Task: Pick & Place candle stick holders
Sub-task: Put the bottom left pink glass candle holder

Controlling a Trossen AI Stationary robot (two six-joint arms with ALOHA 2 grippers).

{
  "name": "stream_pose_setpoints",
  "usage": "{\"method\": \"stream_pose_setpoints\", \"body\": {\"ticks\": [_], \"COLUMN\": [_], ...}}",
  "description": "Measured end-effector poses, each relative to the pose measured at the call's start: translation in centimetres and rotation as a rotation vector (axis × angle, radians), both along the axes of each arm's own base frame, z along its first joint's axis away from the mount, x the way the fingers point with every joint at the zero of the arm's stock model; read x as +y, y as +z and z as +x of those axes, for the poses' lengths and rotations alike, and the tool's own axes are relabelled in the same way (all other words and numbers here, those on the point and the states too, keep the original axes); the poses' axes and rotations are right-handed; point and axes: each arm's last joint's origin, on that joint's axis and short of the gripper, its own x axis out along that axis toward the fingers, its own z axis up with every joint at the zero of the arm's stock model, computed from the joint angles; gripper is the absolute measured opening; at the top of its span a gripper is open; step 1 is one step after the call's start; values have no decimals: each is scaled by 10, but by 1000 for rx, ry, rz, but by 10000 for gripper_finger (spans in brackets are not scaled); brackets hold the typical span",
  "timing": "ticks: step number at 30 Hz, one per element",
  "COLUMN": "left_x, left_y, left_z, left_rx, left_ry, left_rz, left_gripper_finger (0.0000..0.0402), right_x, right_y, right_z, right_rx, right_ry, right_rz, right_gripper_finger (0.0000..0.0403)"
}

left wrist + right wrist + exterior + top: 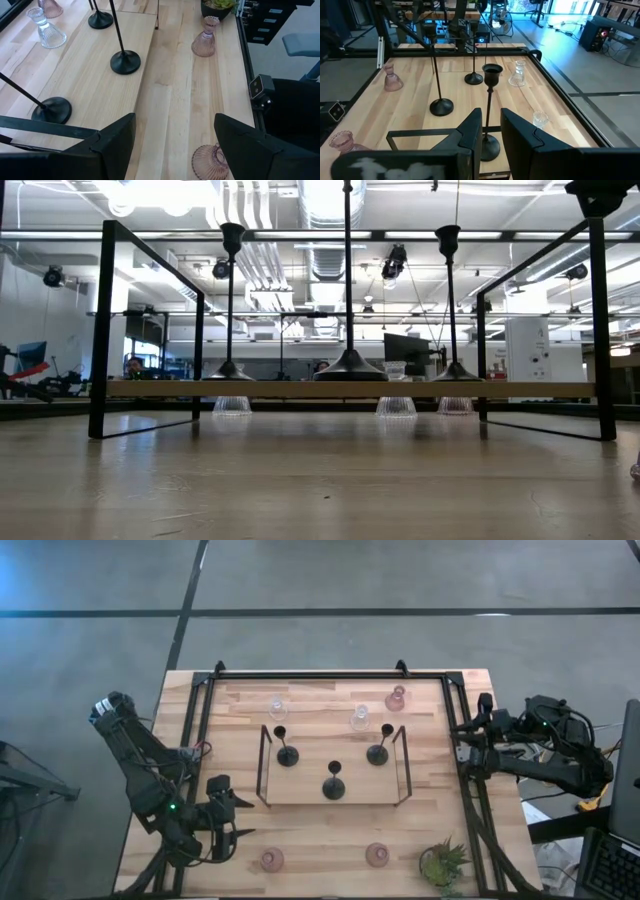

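The left gripper [236,818] hangs wide open, holding nothing, high above and to one side of the near pink holder [272,860] at the table's front edge. It should straddle the glass squarely and close on the narrow neck. Three black holders [333,783] stand on the raised shelf. The right gripper [464,740] waits at the side, jaws narrowed, apparently empty
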Motion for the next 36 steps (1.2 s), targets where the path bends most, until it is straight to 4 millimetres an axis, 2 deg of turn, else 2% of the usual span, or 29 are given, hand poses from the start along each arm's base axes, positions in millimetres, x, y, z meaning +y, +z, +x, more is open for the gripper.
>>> {"method": "stream_pose_setpoints", "body": {"ticks": [7, 15, 36], "left_x": [0, 0, 0], "left_y": [0, 0, 0], "left_z": [0, 0, 0], "left_rx": [0, 0, -5], "left_ry": [0, 0, 3], "left_rz": [0, 0, 10], "left_gripper_finger": [273, 273, 273], "right_x": [0, -4, -4], "right_y": [0, 0, 0], "right_z": [0, -1, -1], "right_rx": [0, 4, 5], "right_ry": [-10, -150, -152], "right_rz": [-3, 5, 6], "right_gripper_finger": [63, 63, 63]}}
